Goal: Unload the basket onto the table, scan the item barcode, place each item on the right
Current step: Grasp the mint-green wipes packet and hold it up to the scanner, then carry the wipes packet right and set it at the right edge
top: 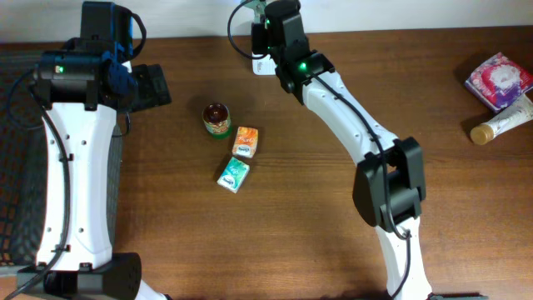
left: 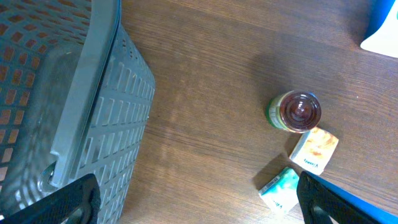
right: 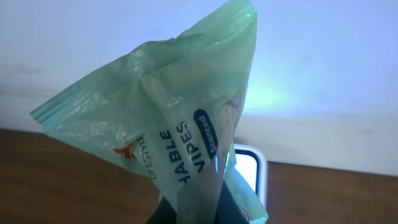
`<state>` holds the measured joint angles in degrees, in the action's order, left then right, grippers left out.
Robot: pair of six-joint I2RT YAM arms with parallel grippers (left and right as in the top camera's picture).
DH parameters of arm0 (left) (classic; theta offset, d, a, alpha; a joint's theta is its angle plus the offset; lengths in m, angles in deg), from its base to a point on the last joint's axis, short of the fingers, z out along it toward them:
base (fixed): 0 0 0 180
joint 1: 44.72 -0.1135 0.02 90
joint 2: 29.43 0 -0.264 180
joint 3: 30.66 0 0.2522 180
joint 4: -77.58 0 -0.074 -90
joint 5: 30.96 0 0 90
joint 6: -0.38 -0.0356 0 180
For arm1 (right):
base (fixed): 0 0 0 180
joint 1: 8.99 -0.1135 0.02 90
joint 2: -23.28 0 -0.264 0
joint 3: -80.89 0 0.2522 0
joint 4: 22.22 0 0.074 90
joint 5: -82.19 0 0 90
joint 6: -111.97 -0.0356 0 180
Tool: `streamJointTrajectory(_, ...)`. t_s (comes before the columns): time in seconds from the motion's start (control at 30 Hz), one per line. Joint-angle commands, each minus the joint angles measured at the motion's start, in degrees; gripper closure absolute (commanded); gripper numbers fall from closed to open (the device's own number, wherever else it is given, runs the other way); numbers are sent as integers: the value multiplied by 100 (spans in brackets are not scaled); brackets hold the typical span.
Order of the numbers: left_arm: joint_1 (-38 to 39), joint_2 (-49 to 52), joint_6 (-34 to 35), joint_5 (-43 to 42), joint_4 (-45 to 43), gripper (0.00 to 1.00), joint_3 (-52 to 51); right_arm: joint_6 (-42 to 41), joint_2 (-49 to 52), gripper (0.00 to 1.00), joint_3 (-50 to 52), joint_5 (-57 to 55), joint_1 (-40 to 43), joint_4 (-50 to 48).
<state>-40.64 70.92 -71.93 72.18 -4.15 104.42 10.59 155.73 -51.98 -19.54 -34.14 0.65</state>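
Observation:
My right gripper (right: pixel 214 211) is shut on a green wipes pack (right: pixel 168 124), which stands up and fills most of the right wrist view. Just behind the pack is the white scanner (right: pixel 252 168) with its lit window, at the table's back edge. From overhead the right gripper (top: pixel 265 37) hangs over the scanner (top: pixel 260 65) at the top centre; the pack hardly shows there. My left gripper (top: pixel 154 83) stands open at the back left, above bare wood, with nothing between its fingers (left: pixel 74 202).
A small jar (top: pixel 216 118), an orange box (top: pixel 245 141) and a teal box (top: pixel 234 174) lie mid-table. A grey mesh basket (left: pixel 93 93) stands at the left edge. A pink packet (top: pixel 498 81) and a tube (top: pixel 502 123) lie far right.

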Motion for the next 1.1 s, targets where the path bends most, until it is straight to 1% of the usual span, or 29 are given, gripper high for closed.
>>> streamJointTrajectory(0.0, -15, -20, -66, 61, -2, 1, 59, 214, 511, 96, -31, -439, 90, -57)
streamJointTrajectory(0.1, -15, -20, -66, 61, -2, 1, 59, 212, 586, 96, -33, -446, 96, -103)
streamJointTrajectory(0.17, -15, -20, -66, 61, -2, 1, 59, 208, 457, 96, -125, -496, 205, -98)
streamJointTrajectory(0.27, -15, -20, -66, 59, -2, 1, 59, 11, -22, 96, -258, -1032, 629, 378)
streamJointTrajectory(0.3, -15, -20, -66, 61, -2, 1, 59, -149, -216, 96, -273, -1198, 855, 708)
streamJointTrajectory(0.4, -15, -20, -66, 61, -2, 1, 59, -647, -782, 96, -273, -1725, 1880, 2155)
streamJointTrajectory(0.43, -15, -20, -66, 61, -2, 1, 59, -697, -872, 96, -273, -1749, 2236, 2601)
streamJointTrajectory(0.47, -15, -20, -66, 61, 0, 1, 59, -697, -909, 96, -273, -1749, 2822, 3333)
streamJointTrajectory(0.53, -15, -20, -66, 61, -2, 1, 59, -702, -876, 96, -254, -1744, 3486, 4155)
streamJointTrajectory(0.6, -15, -17, -66, 61, -2, 1, 59, -758, -820, 96, -197, -1718, 4081, 4599)
streamJointTrajectory(0.67, -15, -20, -66, 61, -2, 1, 59, -758, -789, 96, -46, -1720, 4677, 4804)
streamJointTrajectory(0.8, -15, -17, -66, 61, -2, 1, 59, -761, -684, 94, 437, -1700, 5578, 4811)
streamJointTrajectory(0.87, -15, -20, -66, 61, -2, 1, 59, -761, -555, 94, 544, -1698, 5842, 4811)
streamJointTrajectory(0.9, -15, -20, -66, 61, -2, 1, 59, -756, -457, 92, 544, -1620, 5995, 4815)
streamJointTrajectory(0.93, -15, -20, -66, 61, -2, 1, 59, -756, -422, 87, 544, -1434, 6057, 4811)
streamJointTrajectory(1.0, -15, -17, -66, 61, -2, 1, 59, -756, -417, 82, 544, -940, 6107, 4758)
streamJointTrajectory(1.07, -15, -17, -66, 61, -2, 1, 59, -758, -411, 68, 544, -476, 6085, 4688)
